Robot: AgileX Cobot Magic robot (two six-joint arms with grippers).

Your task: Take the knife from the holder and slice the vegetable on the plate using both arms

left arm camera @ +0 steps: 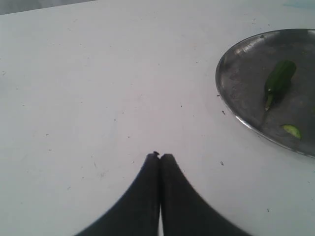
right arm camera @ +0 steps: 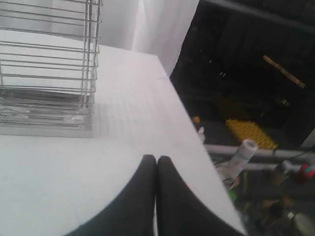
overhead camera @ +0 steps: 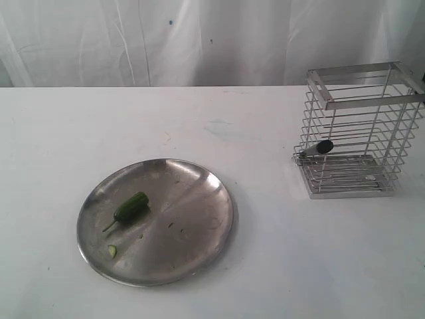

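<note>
Progress: at the start, seemingly; knife (overhead camera: 323, 147) undrawn, all slicing to do.
Left gripper (left arm camera: 160, 158): fingers pressed together, empty, above table (left arm camera: 74, 98) near plate (overhead camera: 199, 222).
Vegetable (overhead camera: 131, 206): on plate, loose slice (overhead camera: 112, 250) nearby.
Holder (overhead camera: 352, 126): right, upright; knife handle apparently poking through grid.
Right gripper (right arm camera: 156, 160): fingers pressed together, empty, near holder.

Dull, scratched stainless-steel plate (overhead camera: 196, 199) with a soft grey sheen. Shiny silver wire holder (overhead camera: 372, 100), bright and reflective along the flat metal rim. Smooth, slightly glossy dark-green skin on the vegetable (overhead camera: 131, 206). Matt white table (overhead camera: 299, 259), faintly speckled and scuffed. White cloth backdrop (overhead camera: 199, 40), soft and creased. Matt black, smooth-sided left gripper (left arm camera: 159, 158) and right gripper (right arm camera: 156, 161), plastic by the look.
</note>
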